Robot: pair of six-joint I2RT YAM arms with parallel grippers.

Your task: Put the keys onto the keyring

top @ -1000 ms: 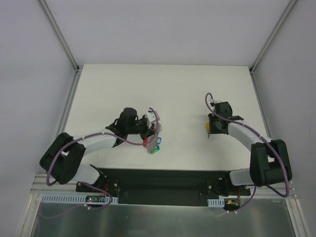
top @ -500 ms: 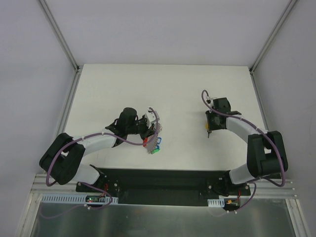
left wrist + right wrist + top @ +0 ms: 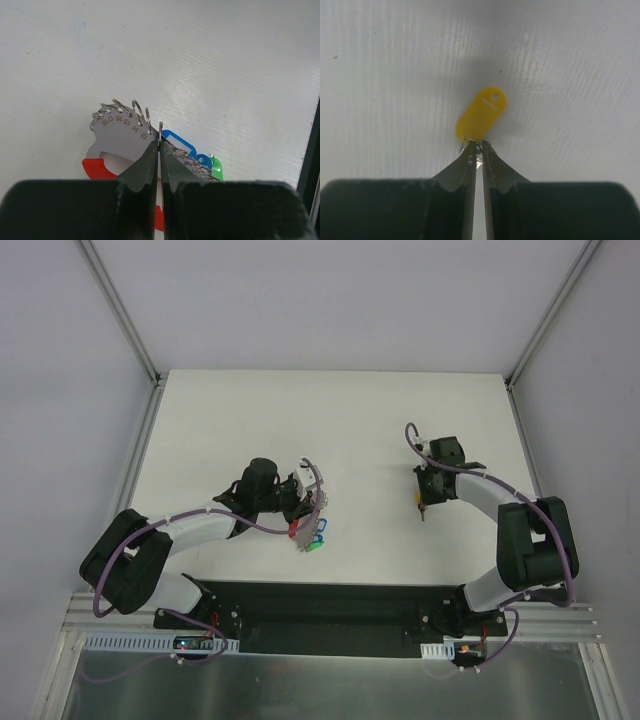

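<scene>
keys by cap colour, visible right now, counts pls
yellow key: 1
blue key: 1
green key: 1
red key: 1
Total: 4 in view; no dark-capped key can be made out.

1. From table centre, I see bare table (image 3: 340, 420) from 10 through 12 to 1 o'clock, open to either arm.
2. The centre lane between the arms is free.
3. The keyring (image 3: 120, 136) bundle blocks 7 o'clock; the yellow key (image 3: 481, 114) blocks 3 o'clock.
</scene>
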